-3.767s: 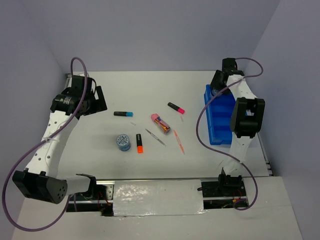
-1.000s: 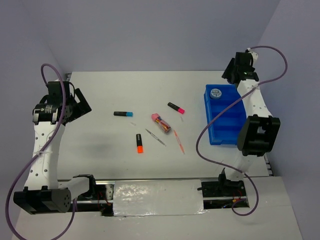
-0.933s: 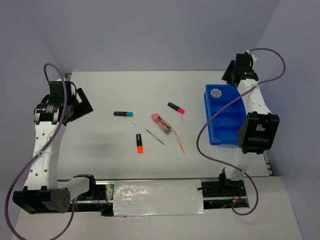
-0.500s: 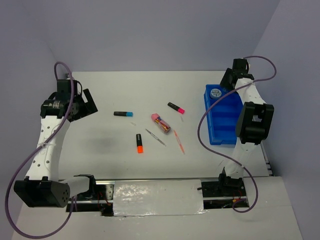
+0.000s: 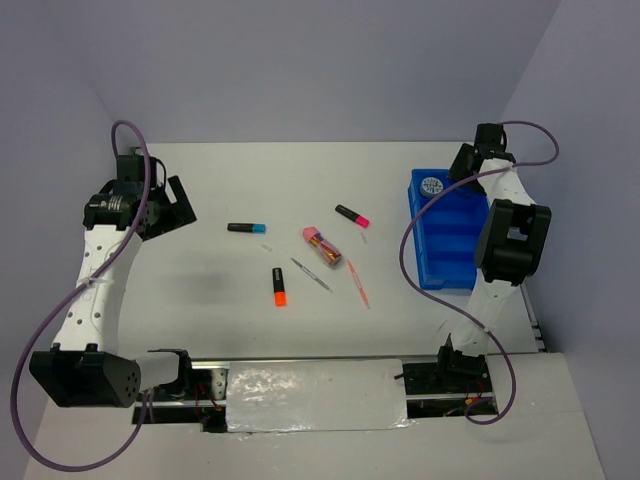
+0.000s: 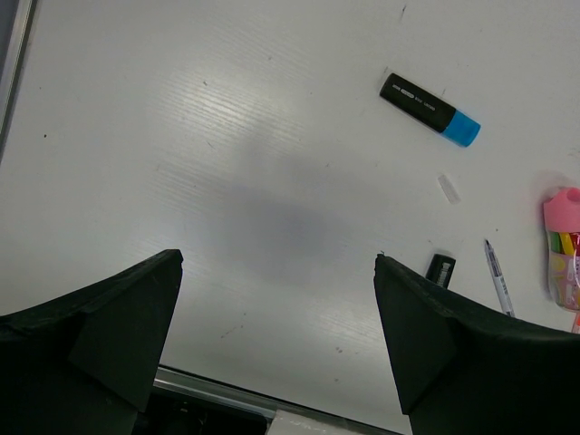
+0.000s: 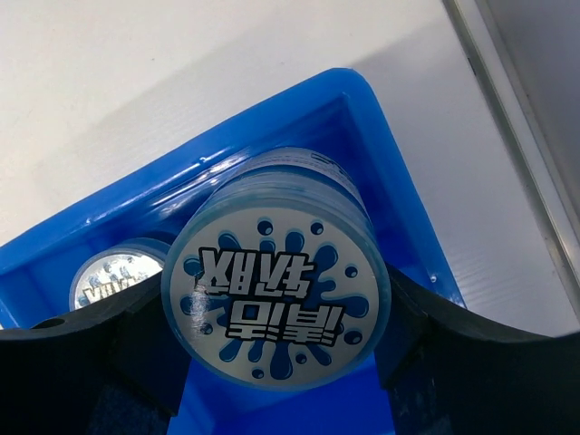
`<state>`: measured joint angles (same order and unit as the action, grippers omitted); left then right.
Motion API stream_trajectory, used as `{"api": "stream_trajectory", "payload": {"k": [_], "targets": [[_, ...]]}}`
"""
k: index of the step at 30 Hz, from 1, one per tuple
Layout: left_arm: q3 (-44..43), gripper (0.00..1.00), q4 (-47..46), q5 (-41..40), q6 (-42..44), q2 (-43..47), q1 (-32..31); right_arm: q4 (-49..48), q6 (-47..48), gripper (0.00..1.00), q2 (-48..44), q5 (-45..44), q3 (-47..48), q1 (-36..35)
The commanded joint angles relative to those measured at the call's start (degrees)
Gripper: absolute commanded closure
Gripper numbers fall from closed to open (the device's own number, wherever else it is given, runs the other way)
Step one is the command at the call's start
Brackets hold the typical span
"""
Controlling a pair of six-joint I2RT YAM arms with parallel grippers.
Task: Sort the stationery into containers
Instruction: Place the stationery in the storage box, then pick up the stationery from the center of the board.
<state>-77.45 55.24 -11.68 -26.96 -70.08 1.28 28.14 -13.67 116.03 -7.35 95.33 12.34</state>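
Note:
My right gripper [image 7: 275, 319] is opening around a round blue-splash patterned disc [image 7: 276, 290], over the far corner of the blue tray [image 7: 372, 127]. A second disc [image 7: 111, 279] lies in that compartment, also seen from above as the disc [image 5: 431, 186]. My left gripper [image 6: 277, 263] hangs open and empty above bare table at the left. On the table lie the blue-ended marker [image 5: 246, 228], orange-ended marker [image 5: 279, 287], pink-ended marker [image 5: 352, 215], pink case [image 5: 321, 246], grey pen [image 5: 311, 274] and pink pen [image 5: 358, 283].
The blue tray [image 5: 450, 262] stands along the right side of the table, its nearer compartments bare. A small clear cap piece [image 6: 449, 188] lies near the blue-ended marker [image 6: 430, 111]. Walls close off the back and both sides.
The disc that lay on the table in the oldest frame is gone from there. Over the last second the right gripper came back down toward the tray's far corner, and the left arm shifted slightly.

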Motion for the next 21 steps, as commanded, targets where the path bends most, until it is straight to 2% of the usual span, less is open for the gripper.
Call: {"api": "stream_trajectory", "payload": {"k": [1,2,3,4,6,11,15,19,21], "targets": [[-3.1,0.01,-1.0,0.2,1.0,-0.3,-0.1,-2.9,-0.3,0.26,0.4,2.1,2.0,0.2],[-3.0,0.01,-1.0,0.3,1.0,-0.2,-0.1,-2.7,-0.4,0.22,0.5,2.3,2.4,0.2],[-2.9,0.01,-1.2,0.3,0.9,-0.1,-0.1,-2.2,-0.6,0.11,0.5,2.3,3.0,0.3],[-2.7,0.01,-1.3,0.4,0.9,0.1,-0.1,-2.0,-0.6,0.05,0.4,2.3,3.3,0.2],[-2.4,0.01,-1.5,0.7,0.9,0.2,-0.1,-1.8,-0.5,0.0,0.3,2.3,3.8,0.2],[-2.1,0.01,-1.5,1.0,0.8,0.4,0.0,1.6,-1.4,0.0,0.4,2.0,5.9,0.3],[-1.8,0.01,-2.5,4.1,0.6,-0.6,-0.1,3.5,-3.3,0.0,-5.9,3.9,6.3,-1.5],[-1.7,0.01,-3.7,8.9,-1.0,-3.1,-0.6,5.5,-0.8,0.0,-13.9,3.2,5.5,-10.0],[-2.1,0.01,-3.6,7.9,-2.0,-4.2,-2.6,7.1,-0.3,0.0,-18.4,2.2,4.1,-14.4]]}}
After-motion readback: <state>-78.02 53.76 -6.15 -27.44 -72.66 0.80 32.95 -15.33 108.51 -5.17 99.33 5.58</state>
